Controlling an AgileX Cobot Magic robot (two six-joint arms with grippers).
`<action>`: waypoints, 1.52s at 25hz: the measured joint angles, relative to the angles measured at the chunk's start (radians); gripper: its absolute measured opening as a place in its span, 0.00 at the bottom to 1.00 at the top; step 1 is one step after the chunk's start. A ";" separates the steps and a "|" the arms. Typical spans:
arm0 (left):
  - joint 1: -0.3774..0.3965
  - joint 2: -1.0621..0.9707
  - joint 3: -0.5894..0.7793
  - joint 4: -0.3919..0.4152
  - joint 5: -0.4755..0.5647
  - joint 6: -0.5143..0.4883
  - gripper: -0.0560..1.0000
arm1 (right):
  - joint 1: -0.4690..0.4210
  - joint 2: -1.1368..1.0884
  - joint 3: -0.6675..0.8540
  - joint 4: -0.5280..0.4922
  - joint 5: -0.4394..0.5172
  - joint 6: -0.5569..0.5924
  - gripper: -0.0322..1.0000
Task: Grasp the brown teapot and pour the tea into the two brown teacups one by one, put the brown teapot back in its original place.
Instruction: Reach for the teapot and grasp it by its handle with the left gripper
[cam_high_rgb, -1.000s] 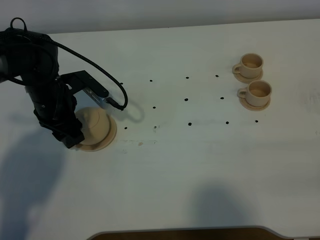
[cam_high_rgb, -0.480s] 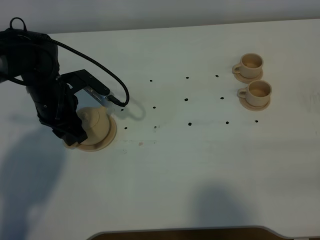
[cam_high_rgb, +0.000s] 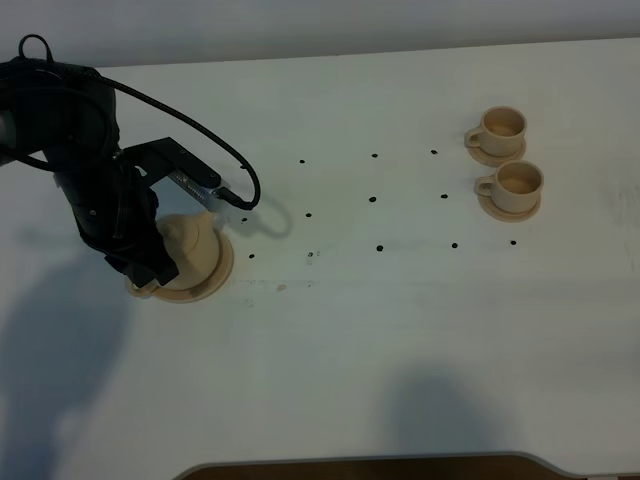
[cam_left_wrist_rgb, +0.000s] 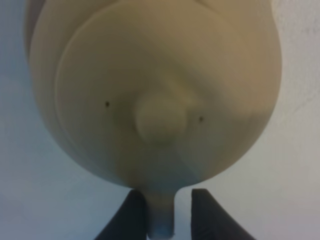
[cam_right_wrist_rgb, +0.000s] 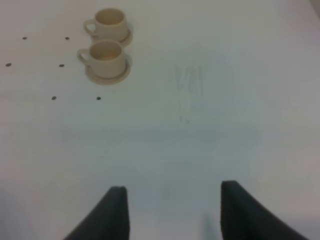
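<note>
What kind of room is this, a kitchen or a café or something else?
Probably a robotics test bench, not a café: a plain white table marked with a grid of small black dots, a black cabled robot arm over a squat beige clay teapot, and two small beige cups on saucers.

On the left of the white counter (cam_high_rgb: 350, 330), the black left arm (cam_high_rgb: 95, 180) reaches down over the brown teapot (cam_high_rgb: 198, 245), which sits on its flat round saucer (cam_high_rgb: 212, 284). The left gripper (cam_high_rgb: 148, 272) covers the teapot's side away from the cups, and its jaw opening cannot be read from this angle. Well apart at the right stand two brown teacups, one farther (cam_high_rgb: 500, 125) and one nearer (cam_high_rgb: 520, 180), each on a small saucer with its handle pointing left; rows of black dots (cam_high_rgb: 372, 199) mark the counter between them and the teapot.
</note>
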 joint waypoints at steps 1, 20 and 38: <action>0.000 0.000 0.000 0.000 0.000 0.000 0.29 | 0.000 0.000 0.000 0.000 0.000 0.000 0.43; 0.001 0.033 -0.002 0.002 0.003 -0.005 0.28 | 0.000 0.000 0.000 0.000 0.000 0.000 0.43; 0.001 0.033 -0.007 -0.004 0.009 -0.011 0.42 | 0.000 0.000 0.000 0.000 0.000 0.000 0.43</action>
